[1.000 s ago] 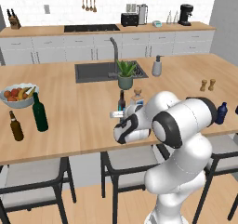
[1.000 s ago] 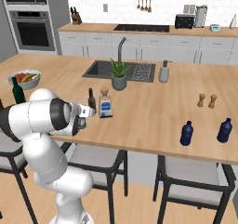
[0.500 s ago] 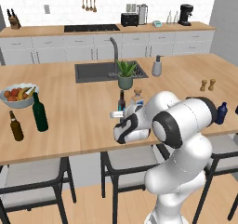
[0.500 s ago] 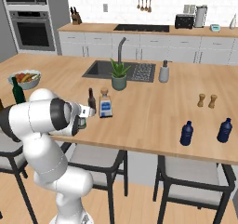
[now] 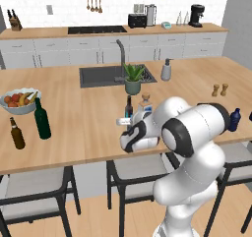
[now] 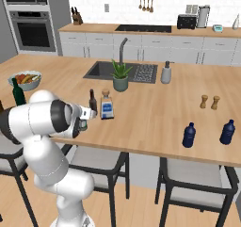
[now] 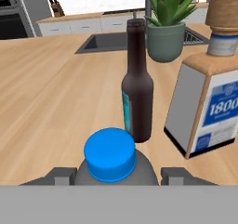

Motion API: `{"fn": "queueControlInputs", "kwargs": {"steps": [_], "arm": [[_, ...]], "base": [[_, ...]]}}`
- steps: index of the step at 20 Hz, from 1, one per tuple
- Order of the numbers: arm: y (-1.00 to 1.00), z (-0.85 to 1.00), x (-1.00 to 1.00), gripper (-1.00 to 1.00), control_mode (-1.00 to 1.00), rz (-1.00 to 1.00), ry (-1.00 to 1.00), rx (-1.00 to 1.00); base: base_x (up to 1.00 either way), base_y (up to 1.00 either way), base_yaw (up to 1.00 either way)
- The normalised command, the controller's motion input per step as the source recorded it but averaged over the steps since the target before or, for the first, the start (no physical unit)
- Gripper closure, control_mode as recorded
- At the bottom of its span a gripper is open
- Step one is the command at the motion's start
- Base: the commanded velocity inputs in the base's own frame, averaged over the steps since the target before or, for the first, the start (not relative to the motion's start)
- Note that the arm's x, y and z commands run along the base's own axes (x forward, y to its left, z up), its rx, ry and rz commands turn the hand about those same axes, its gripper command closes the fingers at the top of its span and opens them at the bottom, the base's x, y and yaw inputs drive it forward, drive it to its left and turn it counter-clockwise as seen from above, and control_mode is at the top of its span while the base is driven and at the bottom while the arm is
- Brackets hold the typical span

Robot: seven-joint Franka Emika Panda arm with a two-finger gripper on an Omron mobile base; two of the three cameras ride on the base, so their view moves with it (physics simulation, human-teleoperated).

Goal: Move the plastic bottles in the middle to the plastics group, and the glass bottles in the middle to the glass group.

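The water bottle (image 7: 111,158) shows just its blue cap and shoulders; the body is cut off below. The square bottle's (image 7: 211,83) right side runs off-frame.

water bottle (image 7: 110,160) with a blue cap sits upright up front; slim dark bottle (image 7: 136,90) just behind it; square corked bottle (image 7: 204,93) beside that, all standing

Wooden island bench (image 5: 74,133) spans foreground; black sink (image 5: 106,76) with grey faucet (image 5: 121,54) inset at 12 o'clock. Dark-framed stools (image 6: 188,193) with grey seats tucked under near edge. Back wall at 12 o'clock: white tile, grey drawer cabinets (image 5: 44,51), wood top, black cooktop (image 5: 96,29), hanging utensils (image 5: 93,2). Built-in ovens (image 6: 29,26) at 10 o'clock in right base view. Floor light wood (image 5: 123,216). Light even, soft.
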Motion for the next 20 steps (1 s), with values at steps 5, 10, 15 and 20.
{"fn": "queueControlInputs", "kwargs": {"steps": [5,10,15,20], "arm": [[-0.46,0.35,-0.15,1.0,-1.0,-0.04,0.0,0.0],[-0.83,0.65,-0.01,1.0,-1.0,-0.09,0.04,0.01],[-0.97,0.75,0.0,1.0,-1.0,-0.17,0.14,0.03],[-0.89,0.6,0.0,1.0,-1.0,-0.17,0.18,0.0]], "base": [[0.0,0.0,0.0],[0.0,0.0,0.0],[0.0,0.0,0.0],[0.0,0.0,0.0]]}}
